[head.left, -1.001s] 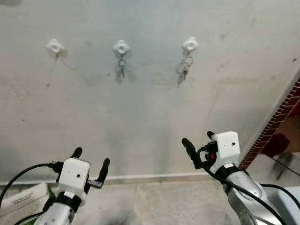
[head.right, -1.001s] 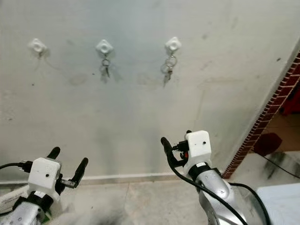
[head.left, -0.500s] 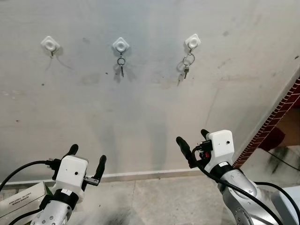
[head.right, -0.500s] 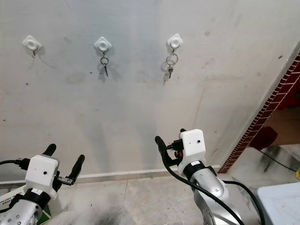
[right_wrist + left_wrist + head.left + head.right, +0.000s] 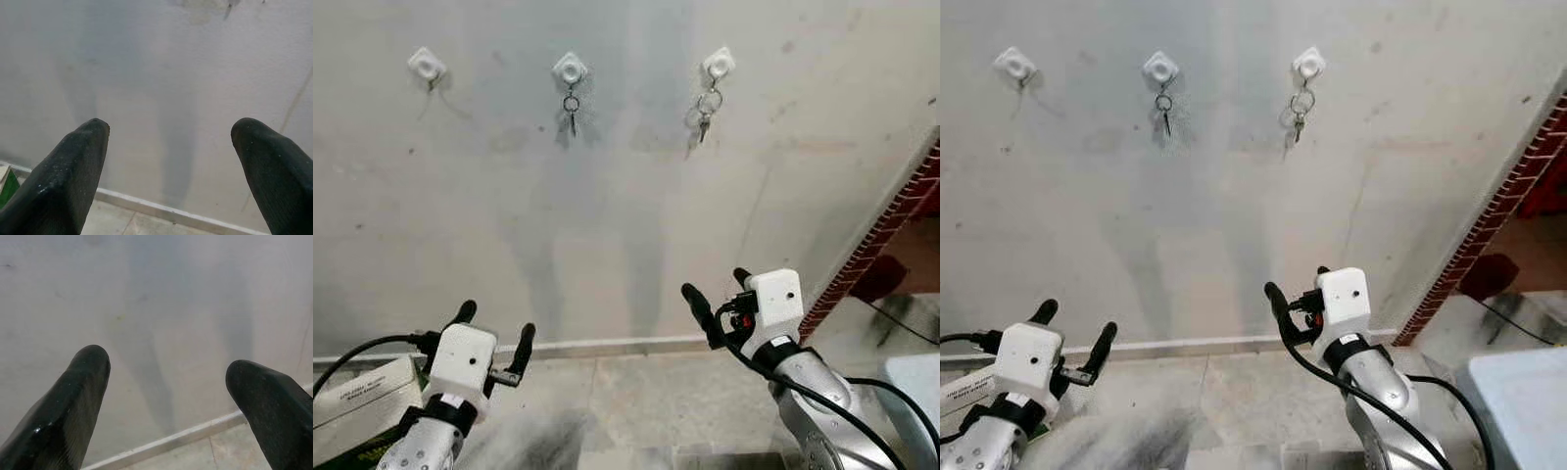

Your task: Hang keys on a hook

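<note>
Keys [image 5: 704, 106] hang vertically on the hook [image 5: 718, 64], well above the right gripper [image 5: 715, 297]; both grippers' fingers spread, empty.

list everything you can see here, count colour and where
hooks: 3, white, in a row high on the wall; left one bare
single key: 1, metal on a ring, hanging from the middle hook
key bunch: 1, metal on rings, hanging from the right hook
wall: 1, pale grey, stained, ahead
skirting: 1, white, along the wall's foot
floor: grey tiles, below
brick edge: 1, red, far right
box: 1, white with green, lower left
left gripper: 1, black fingers, white housing, jaws open, lower left, holding nothing
right gripper: 1, same, jaws open, lower right, holding nothing
</note>
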You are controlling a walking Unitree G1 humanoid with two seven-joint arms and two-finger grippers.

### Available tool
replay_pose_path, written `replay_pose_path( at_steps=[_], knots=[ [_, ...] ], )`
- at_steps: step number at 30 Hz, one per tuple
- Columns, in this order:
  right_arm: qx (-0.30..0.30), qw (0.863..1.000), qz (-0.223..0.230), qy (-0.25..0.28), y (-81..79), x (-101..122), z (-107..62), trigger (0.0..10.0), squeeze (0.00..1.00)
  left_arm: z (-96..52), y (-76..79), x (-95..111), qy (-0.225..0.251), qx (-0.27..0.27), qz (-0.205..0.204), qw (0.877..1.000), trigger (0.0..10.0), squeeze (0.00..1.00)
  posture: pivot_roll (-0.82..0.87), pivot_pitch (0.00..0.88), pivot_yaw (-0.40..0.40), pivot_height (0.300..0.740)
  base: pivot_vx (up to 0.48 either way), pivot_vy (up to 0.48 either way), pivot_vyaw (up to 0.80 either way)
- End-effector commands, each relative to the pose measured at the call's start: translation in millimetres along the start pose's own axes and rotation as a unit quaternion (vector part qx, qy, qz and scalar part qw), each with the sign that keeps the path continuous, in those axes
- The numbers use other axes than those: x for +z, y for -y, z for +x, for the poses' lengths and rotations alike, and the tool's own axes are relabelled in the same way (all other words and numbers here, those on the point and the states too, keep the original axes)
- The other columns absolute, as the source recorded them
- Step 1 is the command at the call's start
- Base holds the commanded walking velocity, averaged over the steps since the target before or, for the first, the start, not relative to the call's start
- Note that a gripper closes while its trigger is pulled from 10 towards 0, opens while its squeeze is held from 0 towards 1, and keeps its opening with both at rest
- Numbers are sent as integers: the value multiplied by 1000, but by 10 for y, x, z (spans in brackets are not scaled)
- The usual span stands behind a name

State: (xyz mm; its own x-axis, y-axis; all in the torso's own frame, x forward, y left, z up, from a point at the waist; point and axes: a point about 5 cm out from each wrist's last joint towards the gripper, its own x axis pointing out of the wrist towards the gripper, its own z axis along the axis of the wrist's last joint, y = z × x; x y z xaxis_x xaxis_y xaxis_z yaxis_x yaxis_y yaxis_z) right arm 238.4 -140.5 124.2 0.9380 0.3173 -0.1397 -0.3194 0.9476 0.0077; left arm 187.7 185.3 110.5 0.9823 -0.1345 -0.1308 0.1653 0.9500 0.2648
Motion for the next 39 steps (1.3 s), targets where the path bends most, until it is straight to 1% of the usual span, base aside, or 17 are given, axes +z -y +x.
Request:
replay_pose_path(
  at_steps=[1, 18, 24, 25, 30, 39],
  knots=[
    [1, 1000, -5, 7, 5, 46, 14, 10000, 0, -27, 9, -17, -4, -1, -2, 1000, 10000, 0, 121, 0, 11, 740, -311, 0, 0],
    [2, 1000, -7, 8, 11, 43, 20, 10000, 0, -10, 28, -7, 1, -6, 4, 1000, 10000, 0, 123, 0, 8, 740, -271, 0, 0],
    [-7, 1000, -8, 13, 24, 59, 23, 10000, 0, 3, 18, 3, 5, -5, 9, 1000, 10000, 0, 118, 0, 12, 740, 0, 0, 0],
    [-8, 1000, -8, 14, 25, 59, 24, 10000, 0, 8, 18, -1, 5, -4, 2, 1000, 10000, 0, 116, 0, 13, 740, 0, 0, 0],
    [-13, 1000, -6, 12, 37, 55, 18, 10000, 0, 36, 11, 14, 9, -5, 6, 1000, 10000, 0, 113, 0, 15, 740, 0, 0, 0],
    [-18, 1000, -4, 8, 50, 46, 18, 10000, 0, 82, -4, 29, 16, -8, 5, 1000, 10000, 0, 105, 0, 18, 740, 0, 0, -800]
  ],
)
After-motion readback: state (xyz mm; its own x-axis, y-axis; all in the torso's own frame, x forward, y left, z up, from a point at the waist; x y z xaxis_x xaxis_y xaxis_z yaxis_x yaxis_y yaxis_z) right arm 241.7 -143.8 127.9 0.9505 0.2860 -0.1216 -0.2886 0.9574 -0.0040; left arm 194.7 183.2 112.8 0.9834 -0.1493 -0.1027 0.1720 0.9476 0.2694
